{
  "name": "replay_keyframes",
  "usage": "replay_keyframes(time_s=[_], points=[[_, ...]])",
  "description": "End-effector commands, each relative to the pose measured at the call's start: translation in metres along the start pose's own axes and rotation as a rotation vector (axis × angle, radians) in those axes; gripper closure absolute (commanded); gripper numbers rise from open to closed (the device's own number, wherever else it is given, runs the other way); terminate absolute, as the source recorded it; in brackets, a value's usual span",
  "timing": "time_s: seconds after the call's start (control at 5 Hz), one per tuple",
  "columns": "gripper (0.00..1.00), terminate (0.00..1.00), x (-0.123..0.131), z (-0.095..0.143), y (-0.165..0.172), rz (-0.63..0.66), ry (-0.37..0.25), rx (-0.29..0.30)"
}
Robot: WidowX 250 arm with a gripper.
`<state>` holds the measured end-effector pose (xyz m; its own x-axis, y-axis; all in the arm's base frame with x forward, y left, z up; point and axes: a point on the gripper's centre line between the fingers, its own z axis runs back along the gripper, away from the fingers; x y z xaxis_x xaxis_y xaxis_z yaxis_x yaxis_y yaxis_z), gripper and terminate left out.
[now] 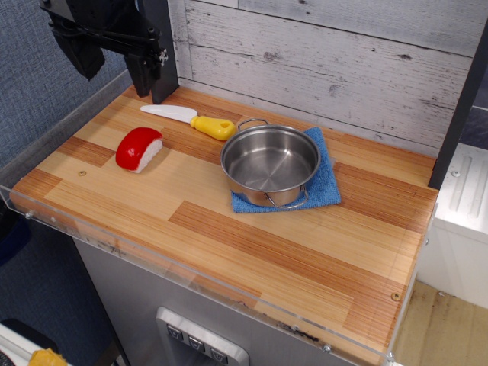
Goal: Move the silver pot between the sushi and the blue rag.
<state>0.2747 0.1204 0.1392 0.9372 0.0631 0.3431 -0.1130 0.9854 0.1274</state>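
One wooden counter point(229, 244), whitewashed plank wall point(328, 53) behind; tool point(145, 72) state unclear; silver pot point(270, 164) on blue rag point(324, 187).

— What sort of place is this?
— A mock kitchen in a lab: a striped wooden countertop point(252, 236) with clear plastic edging, a whitewashed plank backdrop point(335, 61), a glossy red-and-white toy sushi point(139, 149).
— And the lab part?
— A black robot arm point(114, 38) mounted overhead.

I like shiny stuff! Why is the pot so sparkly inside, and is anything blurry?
In the observation.image view, the silver pot mirrors overhead light as pale glare on its floor and walls; the robot arm at top left is dark and shadowed; the sushi looks sharp.
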Motion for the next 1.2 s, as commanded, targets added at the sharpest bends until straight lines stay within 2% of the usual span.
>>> replay_keyframes(time_s=[0.0,0.4,0.6,0.8,1.0], points=[[0.00,0.00,0.000,0.000,0.000,0.000,0.000,0.000],[0.00,0.00,0.016,-0.015,-0.030,-0.016,0.011,-0.011],[0.00,0.00,0.030,-0.027,-0.061,-0.002,0.013,-0.053],[0.00,0.00,0.038,-0.041,-0.079,0.075,0.029,-0.075],[0.00,0.00,0.040,-0.059,-0.093,0.136,0.073,-0.077]])
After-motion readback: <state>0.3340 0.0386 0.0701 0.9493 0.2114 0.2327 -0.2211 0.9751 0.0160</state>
